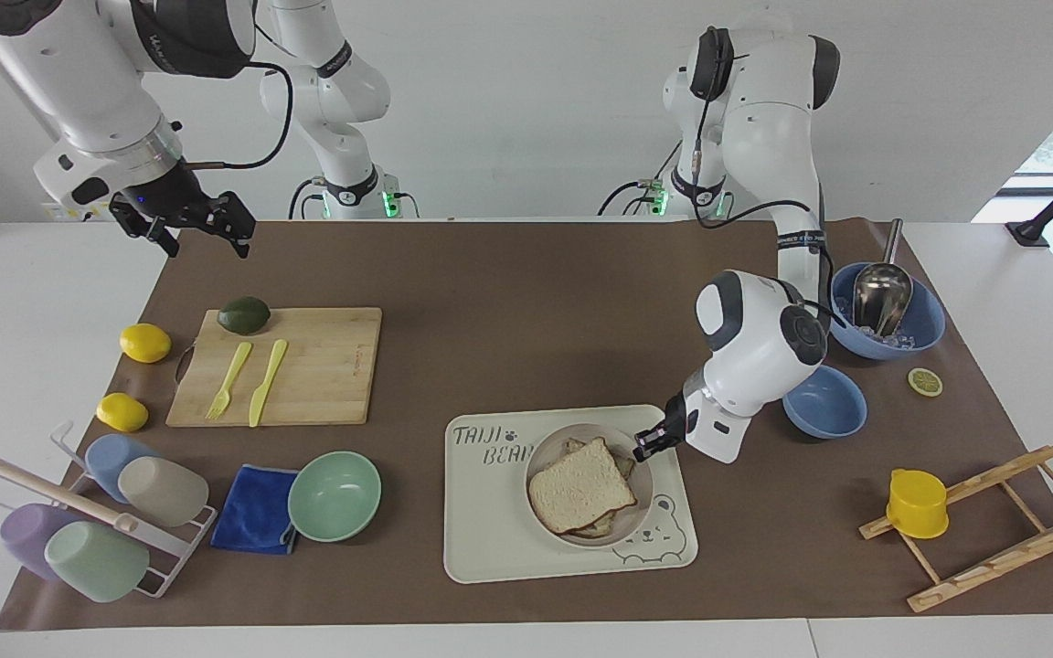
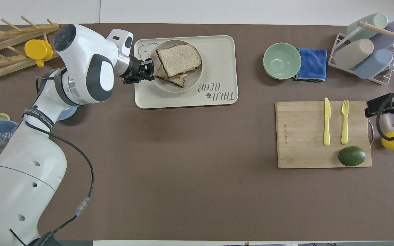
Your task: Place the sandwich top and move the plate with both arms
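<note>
The plate, pinched at its rim by the left gripper, is set on the tray with the top stacked on it, and could be tipped by a careless release, while the right gripper waits apart.

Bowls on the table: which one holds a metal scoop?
The larger blue bowl at the left arm's end, with ice inside; the smaller blue bowl and mint green bowl are empty.
</note>
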`<state>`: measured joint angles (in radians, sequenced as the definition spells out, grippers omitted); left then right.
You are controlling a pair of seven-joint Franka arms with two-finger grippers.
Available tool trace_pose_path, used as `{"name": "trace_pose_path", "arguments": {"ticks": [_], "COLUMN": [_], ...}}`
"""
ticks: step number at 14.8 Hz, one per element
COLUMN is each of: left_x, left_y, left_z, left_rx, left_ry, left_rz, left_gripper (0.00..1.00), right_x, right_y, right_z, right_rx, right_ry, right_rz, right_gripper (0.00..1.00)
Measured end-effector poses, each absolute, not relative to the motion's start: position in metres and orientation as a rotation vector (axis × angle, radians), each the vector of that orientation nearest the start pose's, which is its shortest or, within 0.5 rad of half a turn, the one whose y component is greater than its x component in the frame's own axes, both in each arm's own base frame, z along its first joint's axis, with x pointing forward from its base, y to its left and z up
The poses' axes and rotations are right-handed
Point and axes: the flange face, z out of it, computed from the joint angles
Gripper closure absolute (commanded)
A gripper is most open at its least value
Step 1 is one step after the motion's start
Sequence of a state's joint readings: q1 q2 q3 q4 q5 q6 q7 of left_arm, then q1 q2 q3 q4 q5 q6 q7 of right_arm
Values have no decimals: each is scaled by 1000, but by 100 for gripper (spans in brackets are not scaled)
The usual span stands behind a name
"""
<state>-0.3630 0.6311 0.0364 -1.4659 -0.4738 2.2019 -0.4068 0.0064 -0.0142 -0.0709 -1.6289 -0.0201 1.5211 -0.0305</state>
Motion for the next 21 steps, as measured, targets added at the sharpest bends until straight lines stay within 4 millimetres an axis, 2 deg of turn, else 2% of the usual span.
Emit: {"name": "trace_pose_path", "arguments": {"ticks": [1,2,3,4,8,10,12,14,18,21], "left_x": [680,678,676,676,673,675,677,678,673,659], "left_y": [-256,-259,-259,-258,-252,-242,-228,-206,-137,-118], "left_z": [320,315,312,312,316,331,358,390,448,479], "left_rx": [-3478,-3475,-3472,-3466,-3430,-3418,-3421,-3424,-3324,-3215], "left_ry": [-588,-588,-587,-579,-526,-519,-537,-571,-584,-494], "left_rz": [43,34,36,33,96,86,42,20,-11,-28], "left_gripper": [94,54,6,0,0,0,0,0,0,0], "right_x": [542,542,542,542,542,542,542,542,542,542], "right_y": [-37,-37,-37,-37,-37,-37,-37,-37,-37,-37], "right_z": [601,601,601,601,601,601,601,601,601,601], "right_rx": [-3152,-3152,-3152,-3152,-3152,-3152,-3152,-3152,-3152,-3152], "right_ry": [54,54,54,54,54,54,54,54,54,54], "right_rz": [149,149,149,149,149,149,149,149,149,149], "right_gripper": [0,0,0,0,0,0,0,0,0,0]}}
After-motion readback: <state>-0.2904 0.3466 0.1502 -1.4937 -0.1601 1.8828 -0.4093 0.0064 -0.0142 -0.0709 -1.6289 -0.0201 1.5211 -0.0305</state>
